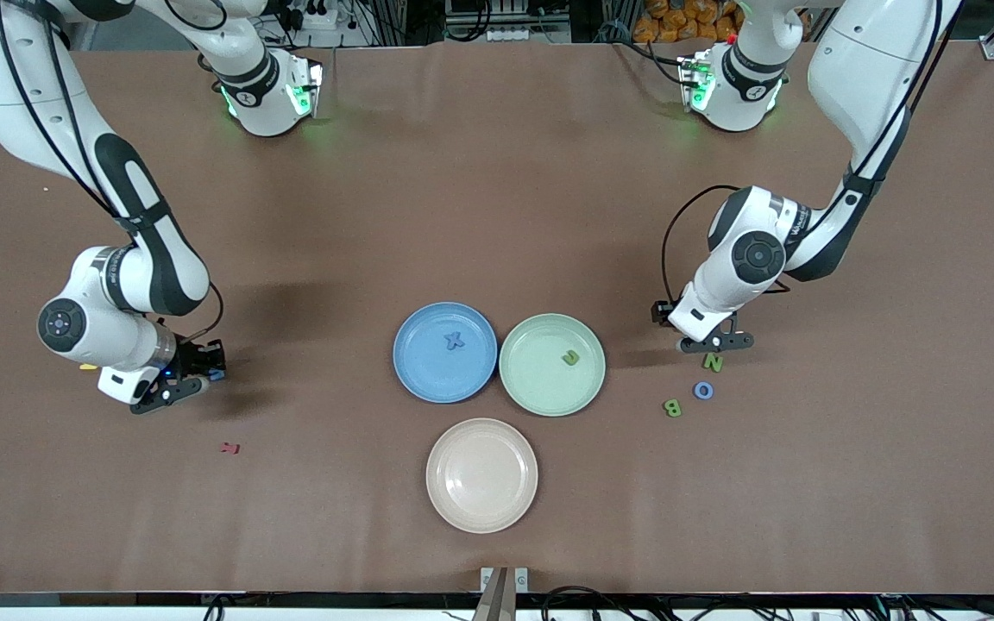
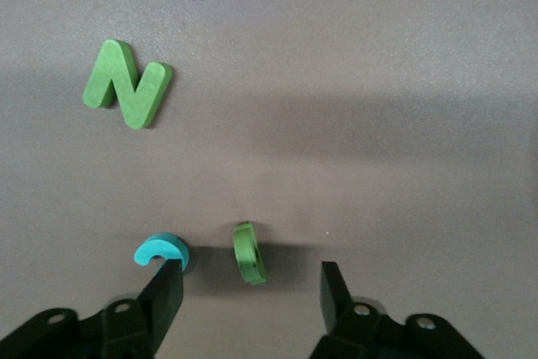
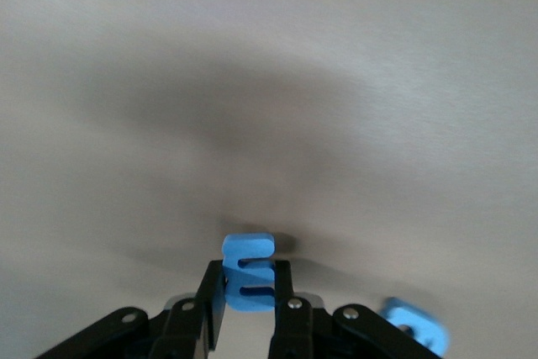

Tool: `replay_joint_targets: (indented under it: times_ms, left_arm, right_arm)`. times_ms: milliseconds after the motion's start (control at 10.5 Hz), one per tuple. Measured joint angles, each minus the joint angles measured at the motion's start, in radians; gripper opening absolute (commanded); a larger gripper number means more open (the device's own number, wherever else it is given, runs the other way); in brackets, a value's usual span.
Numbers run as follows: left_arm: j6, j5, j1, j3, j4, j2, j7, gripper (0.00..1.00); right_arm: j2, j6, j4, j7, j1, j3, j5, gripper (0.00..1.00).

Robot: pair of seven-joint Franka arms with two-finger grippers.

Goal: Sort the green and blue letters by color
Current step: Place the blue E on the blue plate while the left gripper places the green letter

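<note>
While the right claw (image 3: 245, 304) grips a blue E (image 3: 249, 271) with its fingers shut on the letter's sides, low over the desk (image 1: 497, 172) toward the right arm's end, the sorting looks only begun. A second blue piece (image 3: 414, 325) lies just beside that claw, its shape too blurred to read. Near the same claw, a small yellow piece (image 1: 88, 366) peeps out beside the arm, and a dark red letter (image 1: 230, 448) lies nearer the front camera; neither belongs to the sort.

Toward the left arm's end, the left claw (image 2: 252, 292) hangs low with its fingers apart and holds nothing. Between them stands a green letter (image 2: 250, 252) on edge, and a teal curved piece (image 2: 161, 250) sits against one fingertip (image 2: 168, 279). Outward from there lie a green N (image 1: 713, 363), a blue O (image 1: 703, 390) and a green B (image 1: 672, 407), all loose on the desk.

At the middle, the blue plate (image 1: 415, 379) carries a blue X (image 1: 455, 341) and the green plate (image 1: 525, 392) carries one green letter (image 1: 570, 357). The beige plate (image 1: 441, 496), nearest the front camera, carries nothing.

By my reckoning, two letters are sorted and at least seven remain, one of them already in hand.
</note>
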Motion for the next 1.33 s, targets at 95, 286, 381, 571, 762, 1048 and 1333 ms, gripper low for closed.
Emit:
replay_joint_targets:
  times_ms: [95,286,381,571,762,1048,1333]
  left_arm:
    - [0.001,0.000,-0.001,-0.001,0.000,0.003,0.000,0.30]
    - [0.003,0.001,-0.005,-0.002,0.000,0.006,0.000,0.11]
    - [0.004,0.001,-0.006,-0.003,0.001,0.007,0.000,0.02]
    - [0.004,0.001,-0.006,-0.003,0.002,0.007,0.000,0.00]
    - [0.005,0.001,-0.007,-0.003,0.003,0.007,0.000,0.00]
    - [0.005,0.001,-0.007,-0.003,0.004,0.008,0.000,0.00]
    - [0.006,0.001,-0.007,-0.004,0.009,0.008,0.000,0.00]
  right_arm:
    - [-0.003,-0.079,0.035,0.071,0.014,0.019,0.000,0.00]
    - [-0.009,-0.228,0.133,0.292,0.072,0.078,0.014,0.00]
    - [-0.010,-0.274,0.179,0.433,0.116,0.110,0.019,0.00]
    - [-0.010,-0.303,0.247,0.704,0.229,0.148,0.055,0.00]
    - [-0.003,-0.304,0.282,0.852,0.322,0.151,0.173,0.00]
    - [0.041,-0.279,0.345,1.040,0.417,0.150,0.232,1.00]
    - [0.062,-0.237,0.368,1.079,0.433,0.143,0.233,1.00]
